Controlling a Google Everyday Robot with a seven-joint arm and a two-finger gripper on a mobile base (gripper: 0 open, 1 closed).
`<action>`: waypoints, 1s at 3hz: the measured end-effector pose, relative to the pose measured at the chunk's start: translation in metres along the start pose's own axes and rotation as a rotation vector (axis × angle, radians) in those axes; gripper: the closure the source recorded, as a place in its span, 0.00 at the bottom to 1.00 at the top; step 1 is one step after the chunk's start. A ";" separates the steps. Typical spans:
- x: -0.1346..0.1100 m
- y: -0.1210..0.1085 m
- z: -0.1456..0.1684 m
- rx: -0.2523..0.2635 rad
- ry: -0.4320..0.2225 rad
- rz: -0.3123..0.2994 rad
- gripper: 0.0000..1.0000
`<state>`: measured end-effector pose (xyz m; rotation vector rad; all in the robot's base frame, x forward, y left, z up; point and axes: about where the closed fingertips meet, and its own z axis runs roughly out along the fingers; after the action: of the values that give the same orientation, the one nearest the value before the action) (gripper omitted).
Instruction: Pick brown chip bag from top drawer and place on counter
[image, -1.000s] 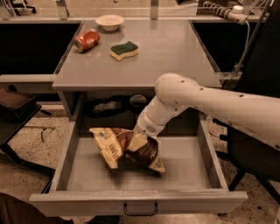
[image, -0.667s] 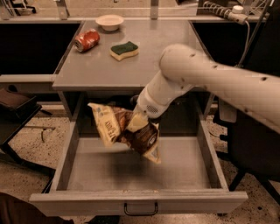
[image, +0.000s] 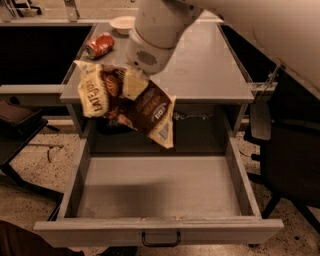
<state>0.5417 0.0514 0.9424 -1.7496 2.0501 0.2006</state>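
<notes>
My gripper (image: 132, 86) is clamped on the middle of the bag (image: 125, 102), with one pale finger (image: 134, 84) showing across the brown foil. The bag hangs in the air above the back of the open drawer (image: 160, 192), in front of the front edge of the counter (image: 210, 65). Its cream left end carries dark upright lettering that reads like "LATE JULY". A small white logo near the lower right end is too small for me to read. I count one bag and one drawer with one dark handle (image: 161, 240). On the counter are one red can (image: 100, 45), lying on its side, and one white bowl (image: 122, 23).
</notes>
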 end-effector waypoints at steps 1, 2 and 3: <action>0.001 0.000 0.000 0.002 -0.001 0.002 1.00; 0.002 -0.030 -0.008 0.047 0.011 0.006 1.00; 0.012 -0.106 -0.013 0.173 0.080 0.046 1.00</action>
<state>0.6400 0.0154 0.9667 -1.6312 2.0968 -0.0339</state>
